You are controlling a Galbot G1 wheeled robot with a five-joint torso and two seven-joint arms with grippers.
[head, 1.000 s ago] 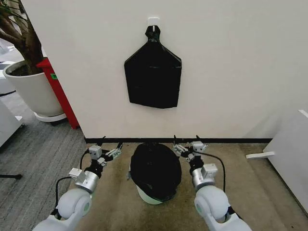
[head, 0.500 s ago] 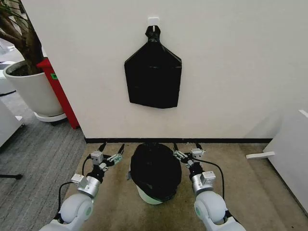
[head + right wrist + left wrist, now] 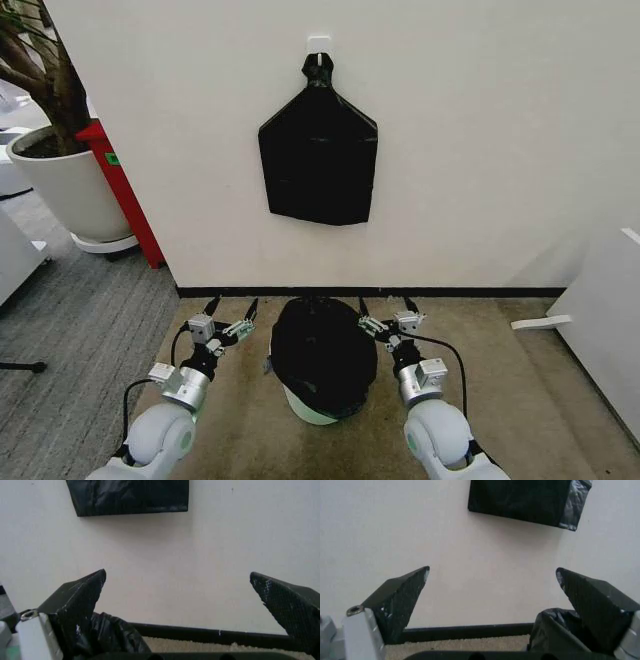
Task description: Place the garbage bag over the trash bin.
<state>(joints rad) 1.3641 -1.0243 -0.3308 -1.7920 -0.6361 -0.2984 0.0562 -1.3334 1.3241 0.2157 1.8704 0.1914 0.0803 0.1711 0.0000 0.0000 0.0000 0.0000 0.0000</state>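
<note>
The glossy black garbage bag (image 3: 324, 352) drapes over the top of the small cream-white trash bin (image 3: 309, 409), whose pale lower wall shows beneath it on the carpet by the wall. My left gripper (image 3: 230, 309) stands open just left of the bag, nothing between its fingers. On the bag's right side my right gripper (image 3: 384, 308) is open too, close beside the bag's edge. A crinkled bit of the garbage bag (image 3: 555, 628) shows past one left finger, and another fold of the garbage bag (image 3: 112, 632) behind a right finger.
A flat black bag bundle (image 3: 318, 155) hangs from a hook on the white wall above. A big white plant pot (image 3: 68, 185) and a red panel (image 3: 122, 190) stand at the left. A white cabinet edge (image 3: 600, 320) lies at the right.
Both arms have lowered slightly and both grippers have shifted a little; the bag stays draped on the bin.
</note>
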